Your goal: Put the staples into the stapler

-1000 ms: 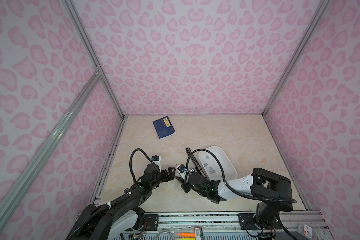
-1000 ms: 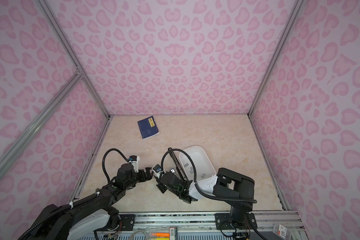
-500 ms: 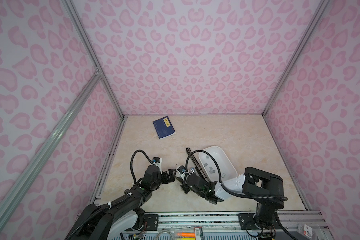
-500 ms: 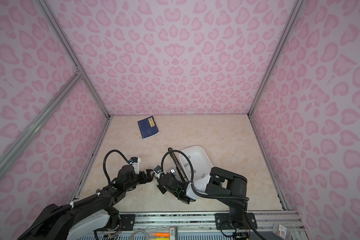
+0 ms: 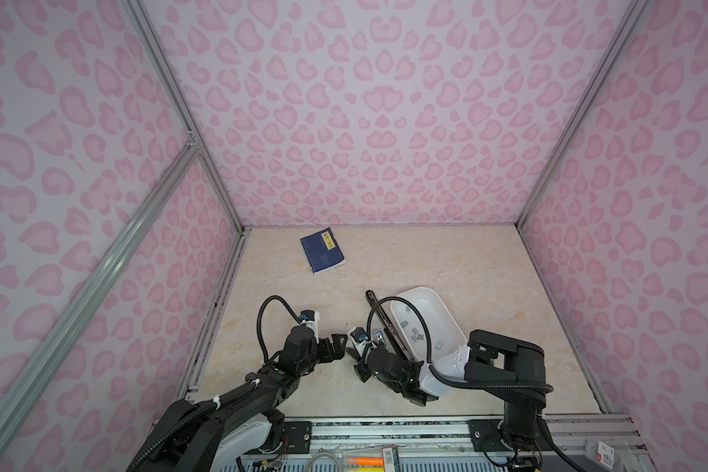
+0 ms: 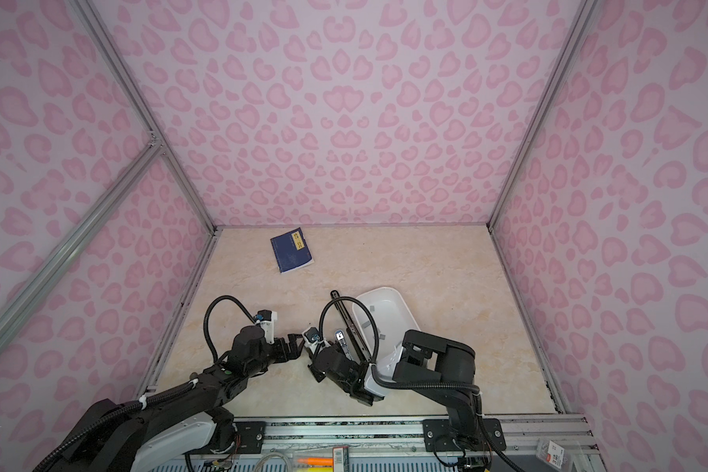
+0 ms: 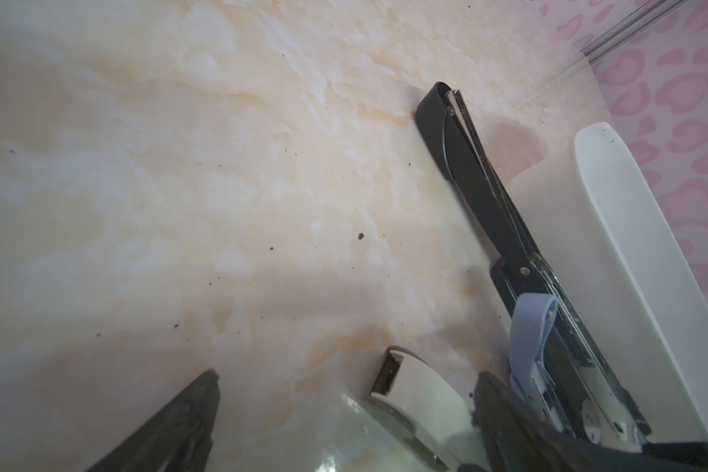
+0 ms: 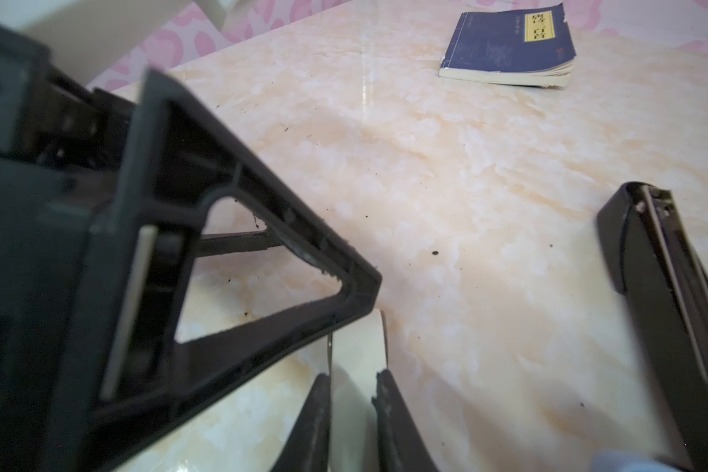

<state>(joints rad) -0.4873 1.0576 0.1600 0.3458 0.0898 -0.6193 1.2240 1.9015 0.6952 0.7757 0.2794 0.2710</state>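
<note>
The stapler (image 5: 385, 327) lies opened out along the left side of a white tray (image 5: 450, 327). Its black arm (image 7: 466, 171) points away, and its metal channel with a pale blue pusher (image 7: 532, 323) shows. Several small grey staples (image 5: 417, 336) lie in the tray. My right gripper (image 8: 351, 375) is shut on the stapler's cream-white part (image 8: 356, 347), near the front of the table (image 5: 352, 354). My left gripper (image 7: 346, 374) stands open just to its left (image 5: 339, 342). That white part (image 7: 417, 388) lies between its fingers, and no contact shows.
A blue book (image 5: 321, 254) lies flat at the back left of the marble-look table (image 5: 446, 261). Pink patterned walls close in three sides. The right arm's dark links (image 5: 503, 359) hang over the tray's near end. The two grippers sit almost tip to tip.
The right arm's elbow has swung a little to the left over the tray. Its jaws have closed slightly on the white part. The left arm has stayed still and open.
</note>
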